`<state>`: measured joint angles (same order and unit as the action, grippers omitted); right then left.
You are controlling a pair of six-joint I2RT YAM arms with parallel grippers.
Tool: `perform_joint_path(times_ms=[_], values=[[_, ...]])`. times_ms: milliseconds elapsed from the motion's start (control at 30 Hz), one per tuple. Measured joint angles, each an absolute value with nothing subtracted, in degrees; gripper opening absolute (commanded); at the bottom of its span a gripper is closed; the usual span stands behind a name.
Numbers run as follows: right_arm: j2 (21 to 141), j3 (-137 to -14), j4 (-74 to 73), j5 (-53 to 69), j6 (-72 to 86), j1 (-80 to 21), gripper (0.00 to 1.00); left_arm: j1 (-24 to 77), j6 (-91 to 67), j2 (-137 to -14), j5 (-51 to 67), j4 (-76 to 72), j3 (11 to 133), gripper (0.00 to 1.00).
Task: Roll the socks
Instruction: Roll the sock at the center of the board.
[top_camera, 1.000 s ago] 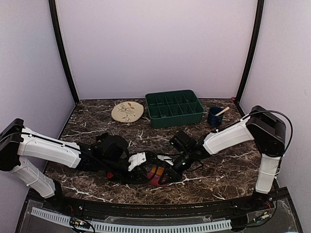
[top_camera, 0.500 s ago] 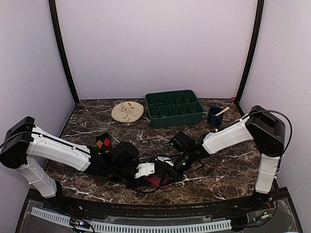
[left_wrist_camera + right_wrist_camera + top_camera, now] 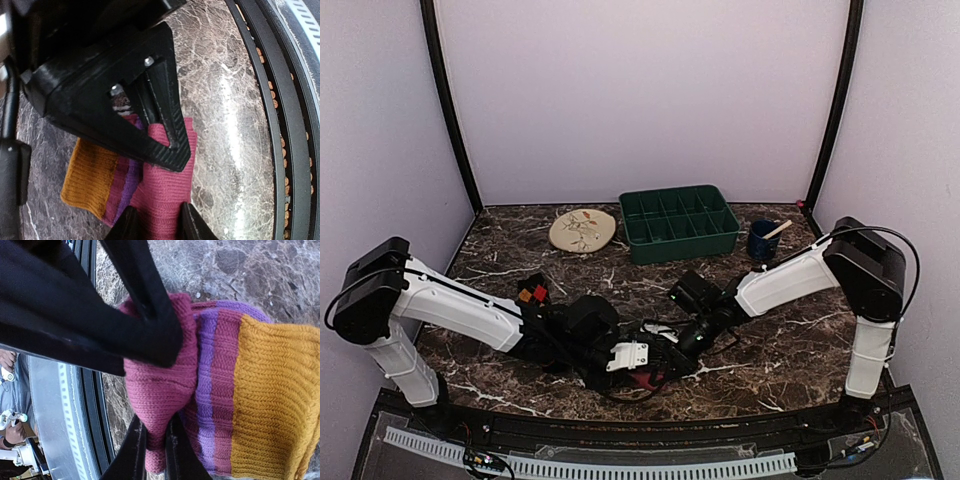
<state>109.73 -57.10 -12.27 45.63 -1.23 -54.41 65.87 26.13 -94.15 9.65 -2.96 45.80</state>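
Sock [image 3: 160,385] magenta, purple stripes, seemingly orange-yellow cuff [image 3: 275,400].

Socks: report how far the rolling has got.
Done: the magenta sock is folded over on itself. In hand: the right gripper pinches that fold, and the left gripper is closing on the same sock. Left: no tight roll yet, the orange cuff lies flat, and the black sock sits apart from it.
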Motion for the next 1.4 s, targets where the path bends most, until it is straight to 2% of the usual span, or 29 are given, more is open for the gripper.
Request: perform_joint_path(times_ms=[133, 400, 500, 700, 1000, 1133, 1400], values=[[109.7, -57.1, -12.8, 45.9, -1.4, -54.3, 0.05, 65.9, 26.5, -95.5, 10.8, -1.8, 46.9, 0.27], [110.0, -57.3, -13.7, 46.8, -1.5, -54.2, 0.06, 65.8, 26.6, -97.4, 13.2, 1.2, 49.0, 0.05], [110.1, -57.3, -14.1, 46.9, -1.4, -54.2, 0.10, 65.8, 26.7, -98.4, 14.2, 2.9, 50.5, 0.01], [109.9, -56.9, -14.2, 46.4, -0.4, -54.0, 0.27, 65.4, 26.7, -100.1, 16.4, 6.1, 53.2, 0.00], [106.0, -50.6, -8.0, 46.3, 3.7, -52.9, 0.35, 61.1, 25.7, -102.2, 26.3, 7.9, 55.2, 0.00], [103.6, -47.2, -5.6, 46.4, 6.2, -51.1, 0.44, 59.5, 25.4, -104.1, 30.7, 10.1, 57.4, 0.00], [98.0, -41.6, -2.9, 43.2, 11.7, -47.9, 0.46, 58.6, 25.4, -108.5, 36.7, 15.4, 63.0, 0.00]])
